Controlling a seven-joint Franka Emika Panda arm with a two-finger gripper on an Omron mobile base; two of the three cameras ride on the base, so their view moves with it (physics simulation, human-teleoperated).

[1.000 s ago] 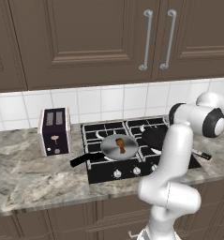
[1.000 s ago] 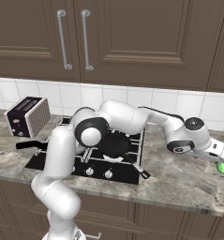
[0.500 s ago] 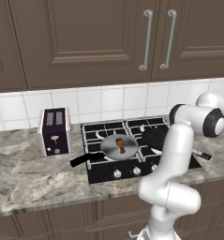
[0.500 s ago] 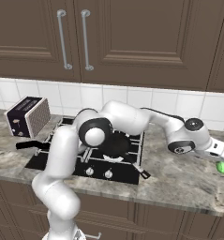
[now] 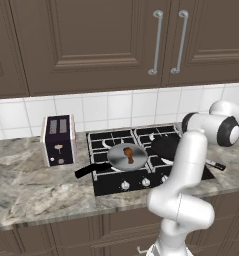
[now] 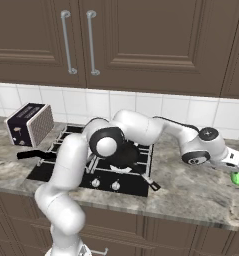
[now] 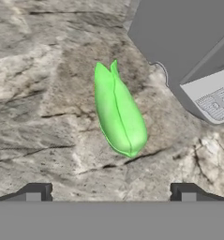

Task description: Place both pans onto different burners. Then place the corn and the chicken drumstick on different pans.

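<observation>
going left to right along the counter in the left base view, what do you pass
toaster → black handle of the silvery pan → silvery pan with the chicken drumstick in it → dark pan, partly behind the arm → its handle tip past the hob's right edge

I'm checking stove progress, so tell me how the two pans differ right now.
The silvery pan holds the chicken drumstick; the black pan holds no food that I can see. The silvery pan sits on a front left burner with its handle pointing left over the counter; the black pan sits to its right, its handle pointing right. Both rest on the hob.
</observation>
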